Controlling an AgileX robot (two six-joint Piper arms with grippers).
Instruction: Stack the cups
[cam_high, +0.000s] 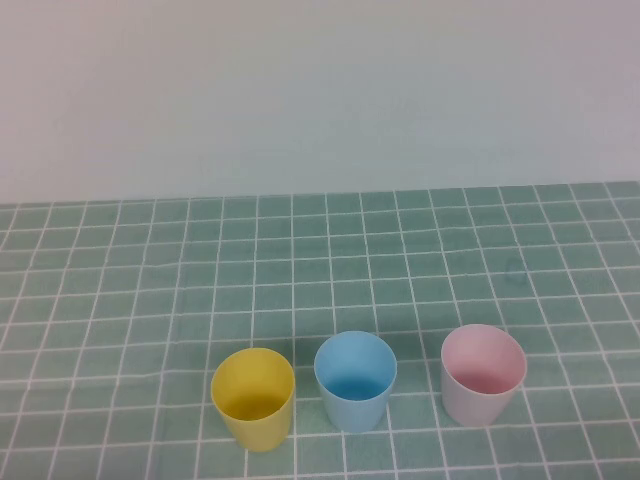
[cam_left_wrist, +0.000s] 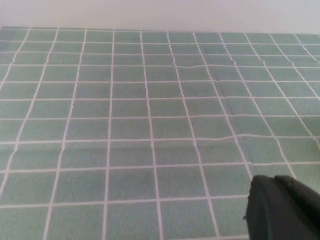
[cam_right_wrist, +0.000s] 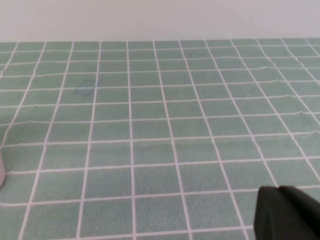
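Observation:
Three cups stand upright in a row near the table's front edge in the high view: a yellow cup (cam_high: 253, 397) on the left, a blue cup (cam_high: 355, 379) in the middle and a pink cup (cam_high: 483, 373) on the right. They are apart, none inside another. Neither arm shows in the high view. My left gripper (cam_left_wrist: 274, 181) shows as a dark tip with its fingers pressed together, empty, over bare tablecloth. My right gripper (cam_right_wrist: 278, 191) looks the same, shut and empty. A pale sliver (cam_right_wrist: 1, 172) at the edge of the right wrist view may be the pink cup.
The table is covered by a green checked cloth (cam_high: 320, 260) with white lines, reaching back to a plain white wall (cam_high: 320, 90). The cloth has slight wrinkles (cam_left_wrist: 220, 135) in the left wrist view.

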